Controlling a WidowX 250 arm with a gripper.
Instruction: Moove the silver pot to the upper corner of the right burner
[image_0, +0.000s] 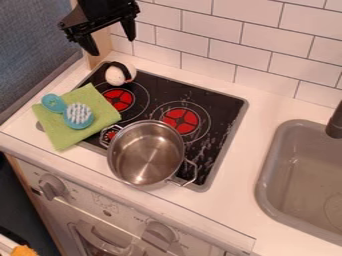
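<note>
The black gripper (112, 42) hangs at the upper left, above the back left of the stove, its two fingers spread apart with nothing between them. Well below and to the right of it, the silver pot (145, 154) stands upright on the front part of the black stovetop and overlaps its front edge. The pot is empty, with one handle at its upper left and the other at its lower right. Just behind the pot is the right burner (181, 121), a red disc with rings around it.
A green cloth (103, 108) with a teal brush (79, 116) on it covers the stove's left side. A white and black round object (120, 74) sits at the back left by the left burner (119, 100). The sink (304, 185) is at right, the tiled wall (260, 45) behind.
</note>
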